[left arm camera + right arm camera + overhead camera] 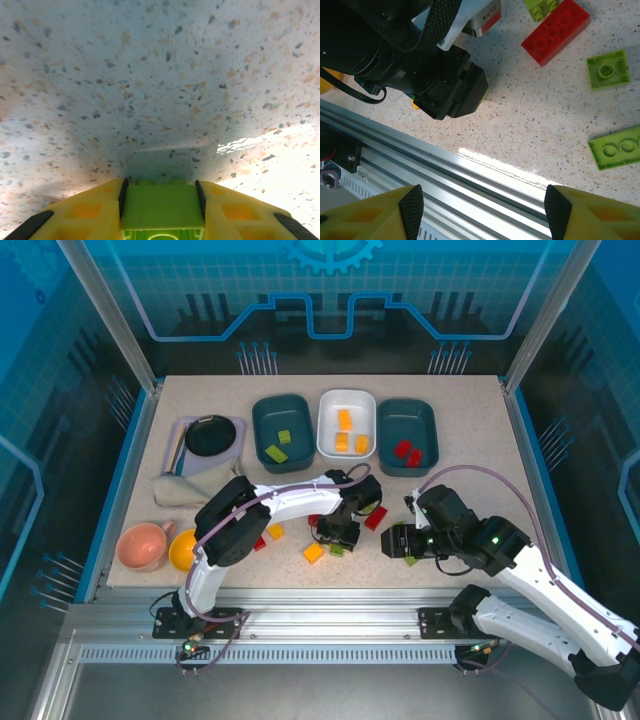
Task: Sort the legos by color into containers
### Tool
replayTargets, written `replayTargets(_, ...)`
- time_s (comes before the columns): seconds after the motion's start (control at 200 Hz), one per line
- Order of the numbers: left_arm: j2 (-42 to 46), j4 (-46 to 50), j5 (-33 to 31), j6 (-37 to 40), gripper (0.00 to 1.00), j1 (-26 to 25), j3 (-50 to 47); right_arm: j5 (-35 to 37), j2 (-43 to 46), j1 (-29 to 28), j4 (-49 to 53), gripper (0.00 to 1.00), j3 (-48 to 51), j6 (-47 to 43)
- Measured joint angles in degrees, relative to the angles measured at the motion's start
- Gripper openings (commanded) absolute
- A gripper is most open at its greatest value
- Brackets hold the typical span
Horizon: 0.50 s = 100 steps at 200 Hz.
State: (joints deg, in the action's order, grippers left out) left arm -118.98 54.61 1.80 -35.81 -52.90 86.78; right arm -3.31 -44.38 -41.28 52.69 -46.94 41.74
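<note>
my left end effector [160,200] is pinching a green brick [161,209], right end effector [482,207] gaping empty; I'd lift straight up.

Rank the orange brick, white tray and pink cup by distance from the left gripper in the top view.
1. Orange brick, just near-left of the left gripper.
2. White tray, back centre.
3. Pink cup, far left edge.
</note>
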Motion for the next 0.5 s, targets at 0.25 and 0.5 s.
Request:
replayTargets(0.25,4.57,2.75,-2.25,0.04,0.32,6.97,7.72,-1.66,-1.64,0.07,-5.27,0.67,-1.86,-2.95)
replayTargets(0.5,8.00,1.92,-2.43,0.20,0.32,22.93,15.32,-6.60,-13.25,2.86,-16.76,0.67,-8.90,-6.69)
